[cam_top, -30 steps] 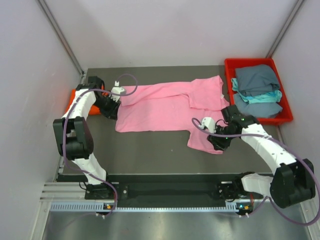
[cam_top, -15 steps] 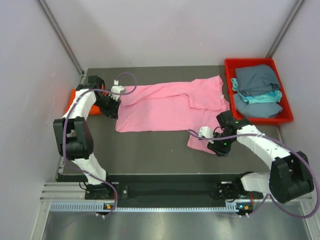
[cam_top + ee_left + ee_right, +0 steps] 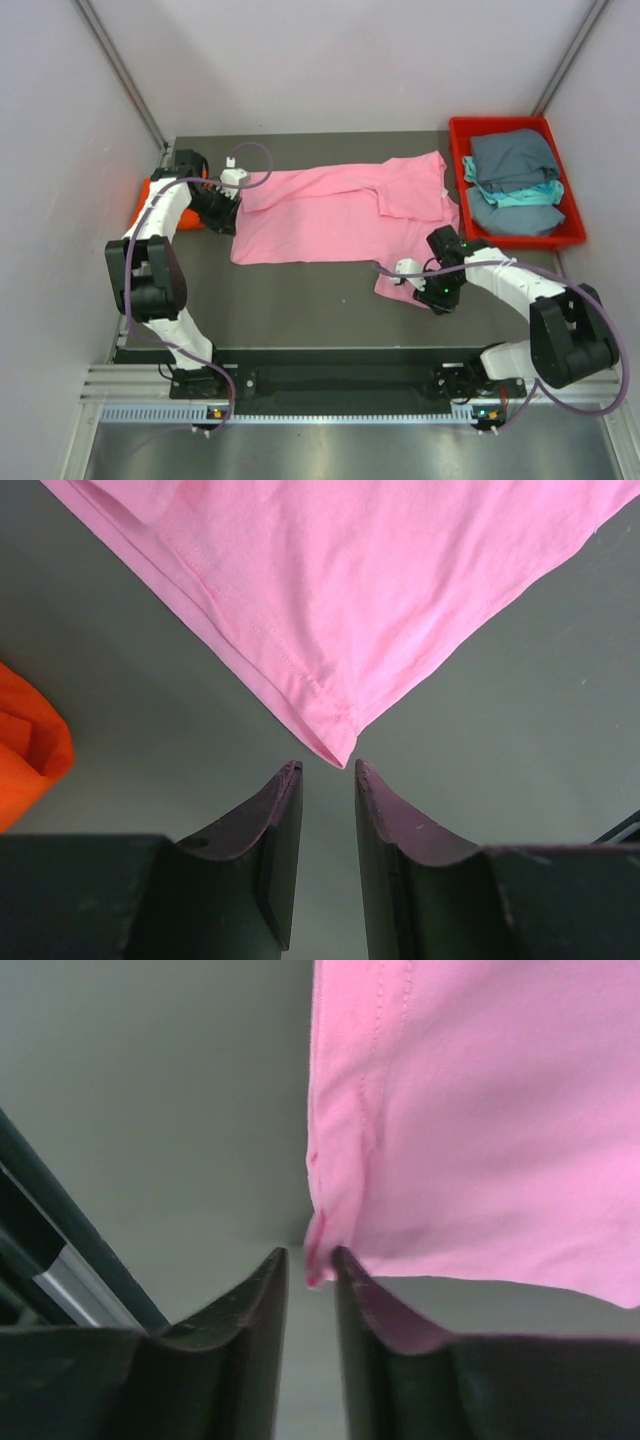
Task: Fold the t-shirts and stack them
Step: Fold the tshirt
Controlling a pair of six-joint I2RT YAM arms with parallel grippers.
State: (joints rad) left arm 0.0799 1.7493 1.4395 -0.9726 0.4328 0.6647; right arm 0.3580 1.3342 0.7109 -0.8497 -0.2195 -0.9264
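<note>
An orange shirt (image 3: 25, 750) lies bunched at the far left. The left tool (image 3: 325, 772) is narrowly open, with a corner of the pink shirt (image 3: 320, 215) at its mouth. The pink shirt is spread across the surface (image 3: 300, 300). The right tool (image 3: 308, 1260) is narrow around the shirt's near hem corner; I cannot tell if it is clamped. Grey-blue shirts (image 3: 512, 158) and a teal shirt (image 3: 530, 193) fill the tray (image 3: 500, 123).
</note>
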